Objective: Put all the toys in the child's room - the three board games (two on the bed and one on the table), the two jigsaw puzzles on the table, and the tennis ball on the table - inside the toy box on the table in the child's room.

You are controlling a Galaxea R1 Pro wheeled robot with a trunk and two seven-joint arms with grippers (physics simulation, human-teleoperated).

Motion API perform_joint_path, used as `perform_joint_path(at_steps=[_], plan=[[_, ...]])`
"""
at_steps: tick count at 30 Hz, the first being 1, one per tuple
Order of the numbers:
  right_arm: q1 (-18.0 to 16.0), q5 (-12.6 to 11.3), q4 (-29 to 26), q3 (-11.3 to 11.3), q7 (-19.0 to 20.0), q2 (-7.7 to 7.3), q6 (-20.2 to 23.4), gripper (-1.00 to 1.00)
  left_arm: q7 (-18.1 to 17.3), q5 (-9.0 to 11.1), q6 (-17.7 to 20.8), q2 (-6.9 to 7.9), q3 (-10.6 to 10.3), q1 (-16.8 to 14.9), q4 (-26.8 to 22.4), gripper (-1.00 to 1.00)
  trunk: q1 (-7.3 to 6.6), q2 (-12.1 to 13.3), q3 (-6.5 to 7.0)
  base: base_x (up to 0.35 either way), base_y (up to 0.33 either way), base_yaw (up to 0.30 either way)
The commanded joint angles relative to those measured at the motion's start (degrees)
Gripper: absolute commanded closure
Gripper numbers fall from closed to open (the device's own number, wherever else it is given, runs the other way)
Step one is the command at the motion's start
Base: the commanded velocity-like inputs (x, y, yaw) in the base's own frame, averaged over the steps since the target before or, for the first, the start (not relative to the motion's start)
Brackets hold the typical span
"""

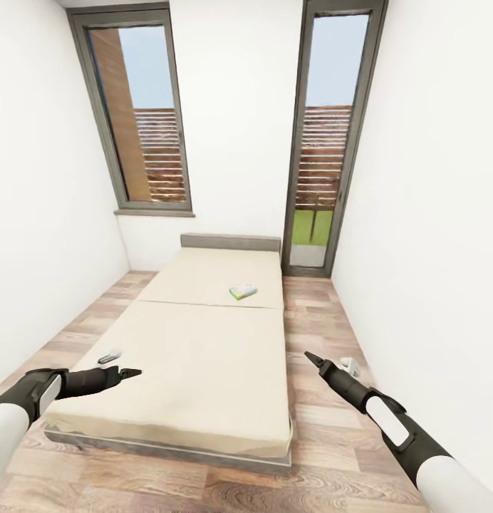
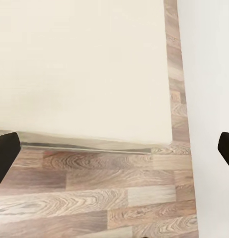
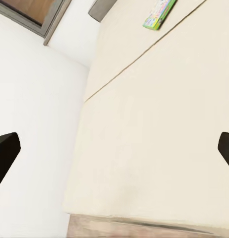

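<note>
The head camera faces the bed (image 1: 204,342) from its foot, while both wrist cameras look closely down at its mattress edge

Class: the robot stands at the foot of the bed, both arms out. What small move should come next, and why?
Probably roll forward along the bed's right side. The colourful board game lies far up the mattress, well beyond the left gripper and right gripper, which both look empty.
</note>
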Motion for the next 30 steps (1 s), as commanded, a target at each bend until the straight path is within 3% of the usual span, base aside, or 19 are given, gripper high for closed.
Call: perform_joint_path(at_steps=[1,12,30], plan=[[0.0,-0.6,0.0,0.3,0.0,-0.07,0.2,-1.00,-0.3,-0.6,0.4,-0.06,0.5,-0.1,0.0,-1.00,0.04,-0.1,-0.18,0.011,-0.021,0.242],[0.0,-0.6,0.0,0.5,0.0,-0.07,0.2,-1.00,-0.3,-0.6,0.4,-0.25,0.5,-0.1,0.0,-1.00,0.04,-0.1,-0.69,0.002,-0.052,0.248],[0.0,-0.5,-0.1,0.6,0.0,-0.07,0.2,-1.00,-0.3,-0.7,0.3,-0.69,0.5,-0.1,0.0,-1.00,0.04,-0.1,-0.91,0.000,-0.279,0.283]])
